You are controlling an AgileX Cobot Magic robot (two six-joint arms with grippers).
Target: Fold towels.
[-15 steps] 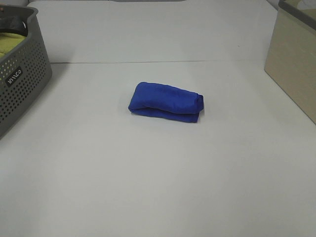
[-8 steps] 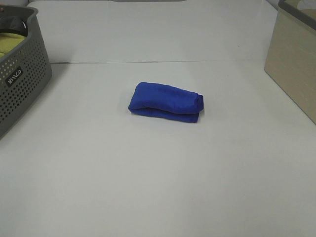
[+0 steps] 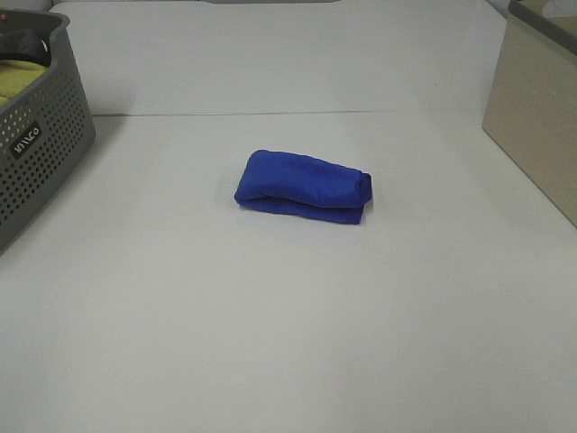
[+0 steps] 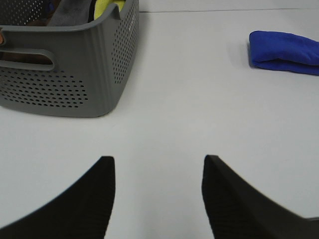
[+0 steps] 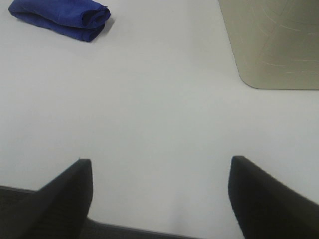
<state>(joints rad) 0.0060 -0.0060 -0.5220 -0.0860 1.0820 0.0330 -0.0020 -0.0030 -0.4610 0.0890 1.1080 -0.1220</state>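
Note:
The royal-blue towel (image 3: 303, 187) lies folded into a thick small bundle at the middle of the white table. It also shows in the left wrist view (image 4: 285, 52) and in the right wrist view (image 5: 61, 17). My left gripper (image 4: 157, 199) is open and empty, high over the table, well short of the towel and near the grey basket. My right gripper (image 5: 159, 199) is open and empty, also far from the towel, near the beige box. Neither gripper shows in the exterior view.
A grey perforated basket (image 3: 36, 153) stands at the left edge, with yellow-green fabric (image 3: 20, 83) inside; it also shows in the left wrist view (image 4: 75, 74). A beige box (image 3: 541, 108) stands at the right edge, seen too in the right wrist view (image 5: 274, 45).

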